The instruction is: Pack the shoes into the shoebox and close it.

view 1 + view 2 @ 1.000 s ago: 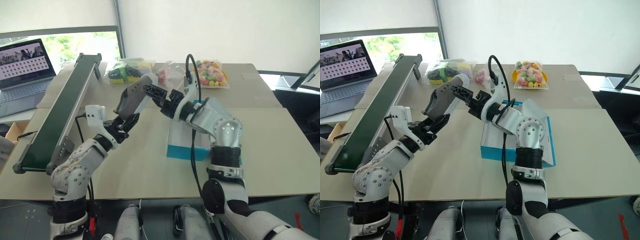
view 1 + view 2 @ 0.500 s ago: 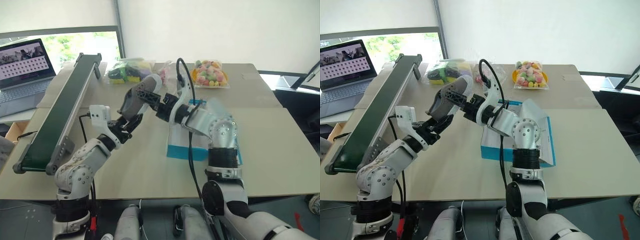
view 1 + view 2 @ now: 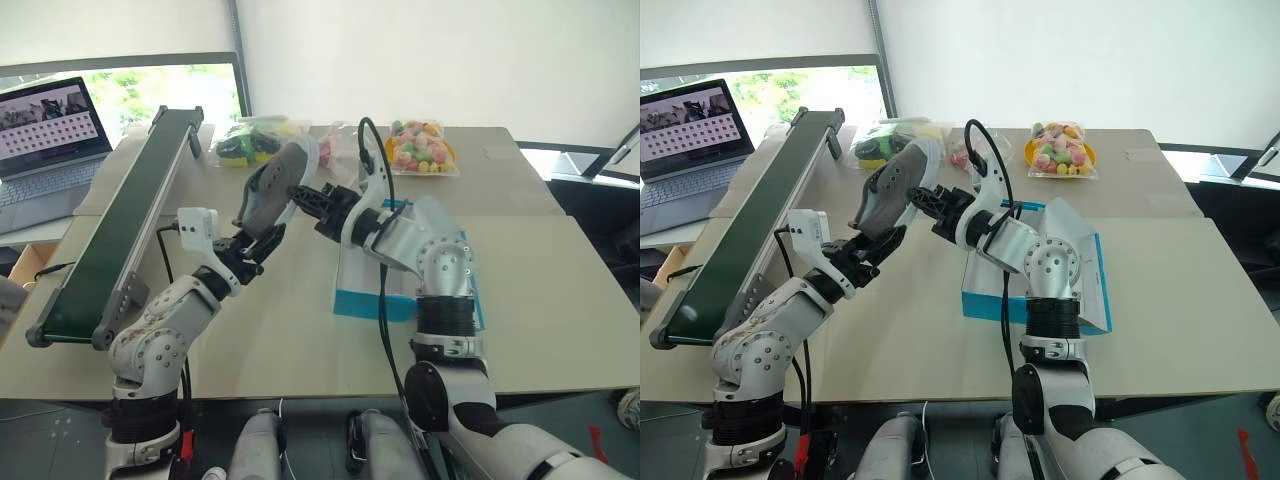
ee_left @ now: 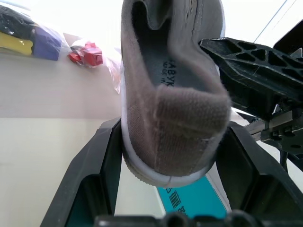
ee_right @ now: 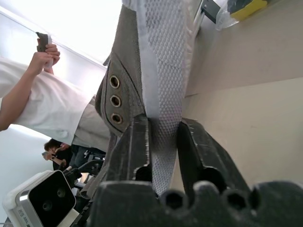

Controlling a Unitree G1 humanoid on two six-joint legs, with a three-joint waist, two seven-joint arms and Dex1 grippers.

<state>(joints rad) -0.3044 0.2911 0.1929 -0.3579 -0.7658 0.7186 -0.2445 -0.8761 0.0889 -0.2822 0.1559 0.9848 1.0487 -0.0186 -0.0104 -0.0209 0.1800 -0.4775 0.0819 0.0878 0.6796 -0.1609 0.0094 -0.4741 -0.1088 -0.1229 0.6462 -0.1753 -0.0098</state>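
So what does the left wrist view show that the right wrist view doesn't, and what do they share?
Left wrist only: the shoe's heel and insole from behind, the left tool shut on the heel, a turquoise bit of the box, and bags on the table.

Right wrist only: the shoe's patterned sole and eyelets, the right tool clamped on the sole's edge, and a person in a white shirt behind.

Both: the same grey-brown shoe, held by both tools above the table.

Between your black right fingers [image 5: 137,151] sits the shoe [image 3: 272,190]: grey-brown upper, pale sole in a fine diamond tread, brass-toned eyelets; behind the jaws you see the tabletop; beyond it, bags of multicoloured items [image 3: 420,146].
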